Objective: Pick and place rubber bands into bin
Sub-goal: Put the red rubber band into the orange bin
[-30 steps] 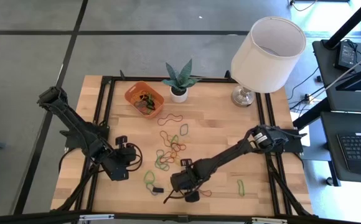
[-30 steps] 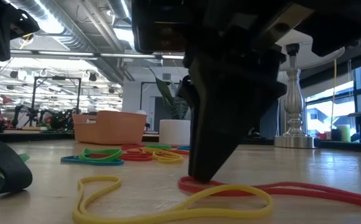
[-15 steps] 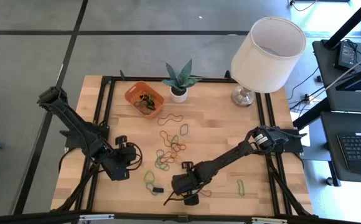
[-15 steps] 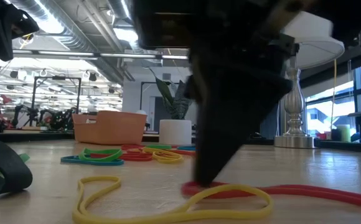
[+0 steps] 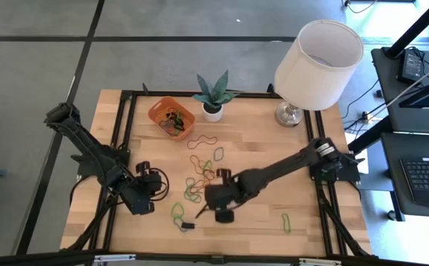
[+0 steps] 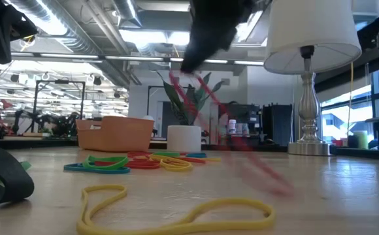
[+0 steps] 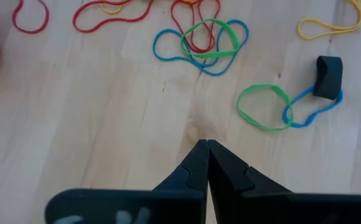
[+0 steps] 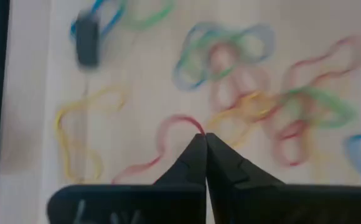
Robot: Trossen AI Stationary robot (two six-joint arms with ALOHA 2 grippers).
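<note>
The orange bin [image 5: 171, 117] stands near the table's far left, next to the potted plant, with some bands in it. Loose rubber bands [image 5: 202, 176] in mixed colours lie mid-table; more show in the left wrist view [image 7: 208, 38]. My right gripper [image 5: 207, 208] is above the near side of that cluster, shut on a red rubber band [image 6: 223, 124]. My left gripper [image 5: 157, 191] is shut well above bare wood [image 7: 204, 146], left of the cluster, touching nothing. A yellow band [image 6: 176, 210] lies near the table's near edge. My right gripper pinches the red rubber band at one bend of its loop [image 8: 193, 124], between the two fingertips. The fingers come from above, slanting down. The band hangs slack below them [image 6: 242, 147], blurred by motion; whether its lower end touches the table I cannot tell.
A lamp [image 5: 314, 63] and a potted plant in a white pot [image 5: 213, 100] stand along the far edge. A black band piece [image 7: 328, 76] lies with green and blue bands near the near edge. A lone green band [image 5: 286, 222] lies near right. Bare wood lies right of the cluster.
My right gripper has risen from the table near its near edge and moved toward the far edge, and is now shut. The red band that lay flat on the wood under its fingertips has come up with it and now dangles below. The yellow band stayed put.
</note>
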